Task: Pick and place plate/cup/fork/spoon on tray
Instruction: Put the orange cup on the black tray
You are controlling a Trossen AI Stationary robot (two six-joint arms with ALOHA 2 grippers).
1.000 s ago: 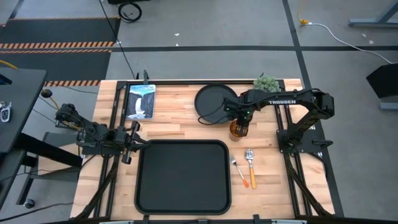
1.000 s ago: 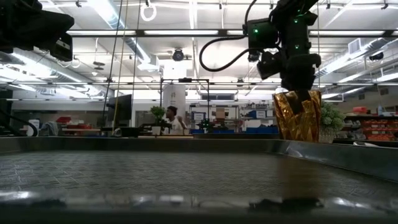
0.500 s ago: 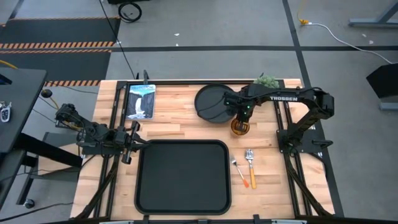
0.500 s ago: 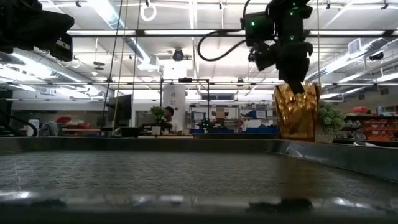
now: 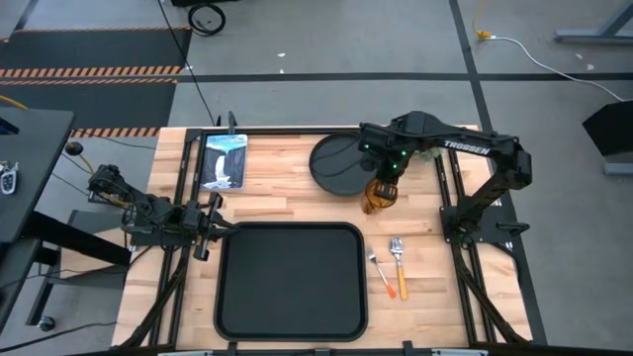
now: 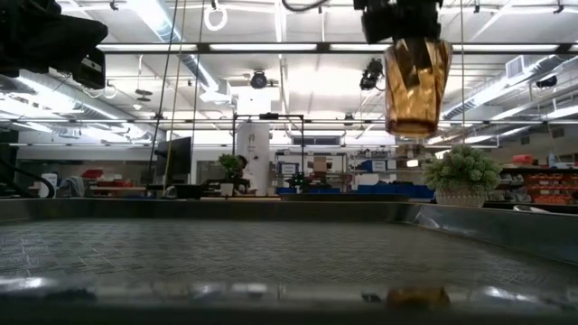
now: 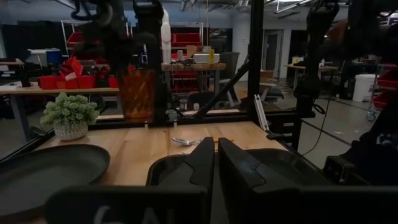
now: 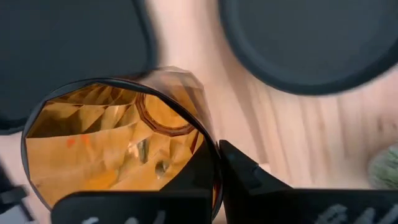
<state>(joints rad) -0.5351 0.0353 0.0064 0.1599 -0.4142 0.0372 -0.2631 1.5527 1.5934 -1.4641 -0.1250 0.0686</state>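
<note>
With my right gripper point(image 5: 382, 181) clamped on the wall of the cup point(image 5: 379, 195), one finger inside the rim and one outside per the wrist cam, I've got it lifted clear of the table; low view shows the cup point(image 6: 415, 74) hanging in air w/ nothing under it. It sits above bare wood just off the plate point(image 5: 342, 164), between plate and the tray point(image 5: 291, 281)'s far right corner.

Step in hand, as I judge it: carry phase of the cup pick-and-place. Tray has nothing on it, so cup looks to be item no. 1.

Next move needs: swing toward me and left over the tray rim, keep the cup upright, lower until the base touches, then let go. The cup looks a bit tilted in my grip, so I'd level it before release.

Fork point(image 5: 399, 255) and spoon point(image 5: 382, 273) lie side by side right of the tray, untouched. Plate also not yet moved.

My left gripper point(image 5: 205, 229) waits at the tray's far left corner, fingers nearly together, holding nothing.
</note>
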